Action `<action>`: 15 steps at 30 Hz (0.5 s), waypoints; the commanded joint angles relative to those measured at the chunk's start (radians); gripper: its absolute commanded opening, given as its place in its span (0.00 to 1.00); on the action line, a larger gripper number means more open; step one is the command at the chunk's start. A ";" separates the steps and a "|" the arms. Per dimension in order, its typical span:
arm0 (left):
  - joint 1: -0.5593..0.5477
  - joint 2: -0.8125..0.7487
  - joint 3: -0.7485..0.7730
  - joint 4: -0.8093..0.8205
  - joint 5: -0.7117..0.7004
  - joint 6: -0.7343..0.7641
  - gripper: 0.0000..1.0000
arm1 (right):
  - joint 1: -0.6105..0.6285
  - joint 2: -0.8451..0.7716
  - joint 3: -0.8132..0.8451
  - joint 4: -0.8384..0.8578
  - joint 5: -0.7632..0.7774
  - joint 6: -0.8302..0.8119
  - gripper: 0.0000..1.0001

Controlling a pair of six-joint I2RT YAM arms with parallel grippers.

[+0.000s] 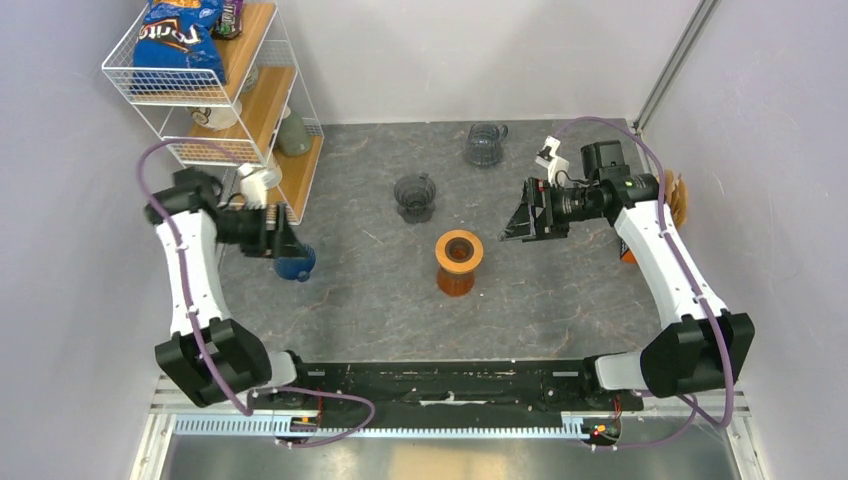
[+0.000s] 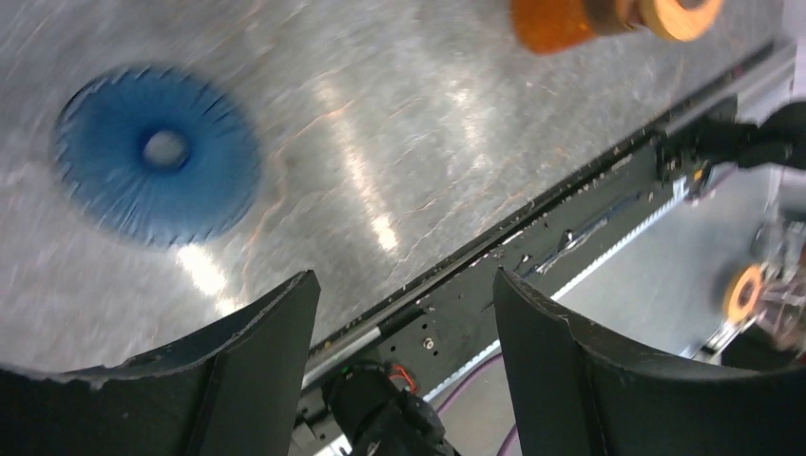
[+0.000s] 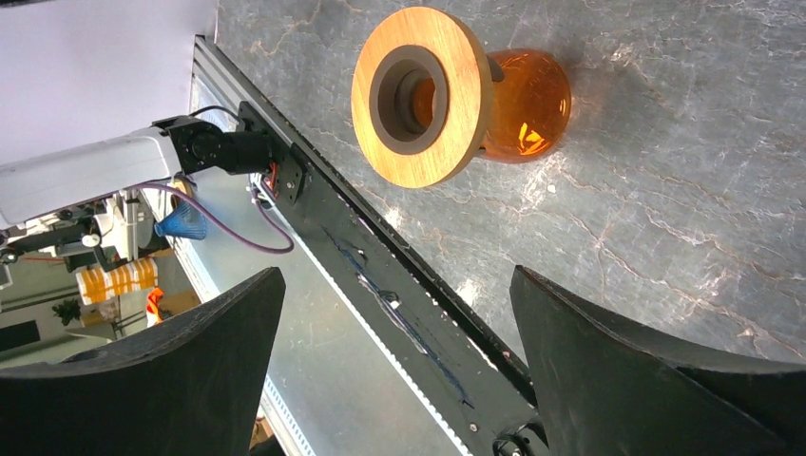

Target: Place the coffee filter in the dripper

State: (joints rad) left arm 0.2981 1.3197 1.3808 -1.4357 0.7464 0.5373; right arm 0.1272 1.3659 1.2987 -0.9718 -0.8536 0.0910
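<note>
We see both pincers released and empty. The left gripper (image 2: 404,285) has its jaws apart with only table and rail between them, and the right gripper (image 3: 397,285) stands spread wide with nothing in it.

The right gripper hangs off to the right of the orange glass dripper (image 3: 527,100), well apart from it, with its camera looking into the dripper's mouth. That dripper stands upright near the middle of the table (image 1: 560,290). Its wooden collar (image 3: 466,85) rings a grey lining (image 3: 392,104) that runs down into the throat.

The left gripper hovers above a blue ribbed cone (image 2: 114,161) on the left side of the table. The cone's ribs are bare and its centre hole is uncovered, so nothing lies inside it.

The blue cone is the coffee filter, loose on the table and not in either pincer. The grey lining is not the filter.

The filter has yet to be picked up.
</note>
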 commanded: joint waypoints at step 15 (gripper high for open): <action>0.430 0.183 -0.232 0.295 0.010 -0.142 0.61 | -0.009 -0.039 -0.005 -0.022 0.017 -0.013 0.97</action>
State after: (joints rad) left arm 0.7280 1.4807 1.2015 -1.2819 0.7601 0.4805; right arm 0.1265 1.3396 1.2987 -0.9897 -0.8360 0.0853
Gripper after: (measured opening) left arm 0.629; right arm 0.971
